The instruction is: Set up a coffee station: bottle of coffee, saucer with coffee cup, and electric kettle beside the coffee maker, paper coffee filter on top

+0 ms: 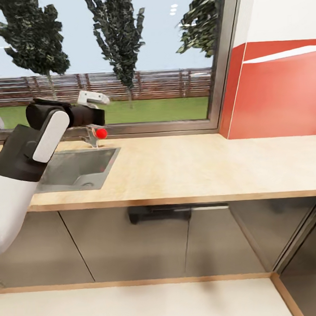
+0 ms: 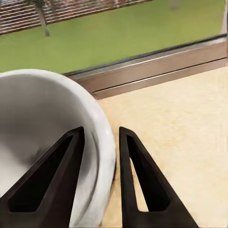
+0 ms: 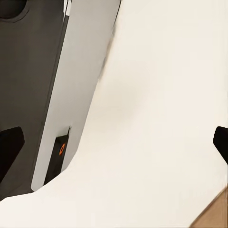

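My left gripper (image 1: pixel 92 105) is raised above the back edge of the counter, just beyond the sink, and is shut on a white cup (image 1: pixel 94 97). In the left wrist view the cup (image 2: pixel 42 123) is round, white and deep, and its thick rim sits between the two black fingers (image 2: pixel 137 175) of the gripper (image 2: pixel 99 140). It hangs over the wooden countertop (image 2: pixel 180 133) near the window sill. My right gripper (image 3: pixel 114 145) is open, its black fingertips (image 3: pixel 8 147) spread wide, with my own white body behind them.
A steel sink (image 1: pixel 77 169) is set into the left of the light wooden countertop (image 1: pixel 200 167). A faucet with a red knob (image 1: pixel 100 132) stands behind it. A window spans the back wall, with a red wall panel (image 1: pixel 275 96) at the right. Grey cabinet doors (image 1: pixel 135 245) run below.
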Robot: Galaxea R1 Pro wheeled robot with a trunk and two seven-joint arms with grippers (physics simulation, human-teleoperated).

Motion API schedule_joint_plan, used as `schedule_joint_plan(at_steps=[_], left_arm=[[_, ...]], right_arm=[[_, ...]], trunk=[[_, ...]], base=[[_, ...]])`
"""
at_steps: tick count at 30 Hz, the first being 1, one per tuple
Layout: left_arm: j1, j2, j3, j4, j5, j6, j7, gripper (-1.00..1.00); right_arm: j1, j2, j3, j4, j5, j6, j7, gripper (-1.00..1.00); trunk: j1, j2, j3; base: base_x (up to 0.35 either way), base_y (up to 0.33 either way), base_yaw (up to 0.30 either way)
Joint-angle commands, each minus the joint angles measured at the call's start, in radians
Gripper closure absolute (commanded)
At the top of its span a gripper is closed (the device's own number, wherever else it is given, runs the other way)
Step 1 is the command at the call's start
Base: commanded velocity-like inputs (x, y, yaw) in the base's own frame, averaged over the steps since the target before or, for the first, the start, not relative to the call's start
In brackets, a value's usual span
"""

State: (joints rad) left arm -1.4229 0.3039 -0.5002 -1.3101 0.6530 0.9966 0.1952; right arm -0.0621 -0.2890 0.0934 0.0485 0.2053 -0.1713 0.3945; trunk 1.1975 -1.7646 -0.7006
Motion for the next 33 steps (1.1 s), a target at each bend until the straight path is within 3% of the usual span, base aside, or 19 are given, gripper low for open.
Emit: schedule_joint_plan(at_steps=[1,2,5,9,11,22,25,30,33], left_arm=[[0.001,0.01,-0.002,-0.018,0.017,0.001,0.009,1.0],[0.011,0.038,-0.002,-0.07,0.017,0.002,0.009,1.0],[0.038,0.079,-0.003,-0.141,0.036,0.002,0.009,1.0],[0.079,0.149,-0.005,-0.228,0.114,0.002,0.011,1.0],[0.086,0.165,-0.006,-0.245,0.13,0.001,0.011,1.0],[0.135,0.182,-0.008,-0.262,0.146,-0.003,0.015,1.0],[0.17,0.183,-0.007,-0.262,0.144,-0.005,0.02,1.0],[0.219,0.192,-0.005,-0.263,0.143,-0.017,0.09,1.0],[0.24,0.205,-0.006,-0.268,0.144,-0.082,0.118,1.0]], right_arm=[[-0.002,0.0,0.008,0.004,0.002,-0.01,0.0,-1.0],[-0.002,0.0,0.008,0.004,0.002,-0.01,0.0,-1.0],[-0.002,0.0,0.008,0.004,0.002,-0.01,0.0,-1.0],[-0.002,0.0,0.008,0.004,0.002,-0.01,0.0,-1.0],[-0.002,0.0,0.008,0.004,0.002,-0.01,0.0,-1.0],[-0.002,0.0,0.008,0.004,0.002,-0.008,0.002,-1.0],[-0.002,0.0,0.008,0.004,0.002,-0.008,0.001,-1.0],[-0.002,0.0,0.008,0.004,0.002,-0.008,0.001,-1.0],[-0.002,-0.001,0.008,0.004,0.002,-0.008,0.001,-1.0]], trunk=[[0.0,0.0,-0.001],[0.0,0.0,-0.001],[0.0,0.0,-0.001],[0.0,0.0,-0.001],[0.0,0.0,-0.001],[0.0,0.0,-0.001],[0.0,0.0,-0.001],[0.0,0.0,-0.001],[0.0,0.0,-0.001]], base=[[0.0,0.0,0.273],[0.0,0.0,0.273],[0.0,0.0,0.273],[0.0,0.0,0.273],[0.0,0.0,0.273],[0.0,0.0,0.103],[0.0,0.0,0.006],[0.0,0.0,0.001],[0.0,0.0,0.0]])
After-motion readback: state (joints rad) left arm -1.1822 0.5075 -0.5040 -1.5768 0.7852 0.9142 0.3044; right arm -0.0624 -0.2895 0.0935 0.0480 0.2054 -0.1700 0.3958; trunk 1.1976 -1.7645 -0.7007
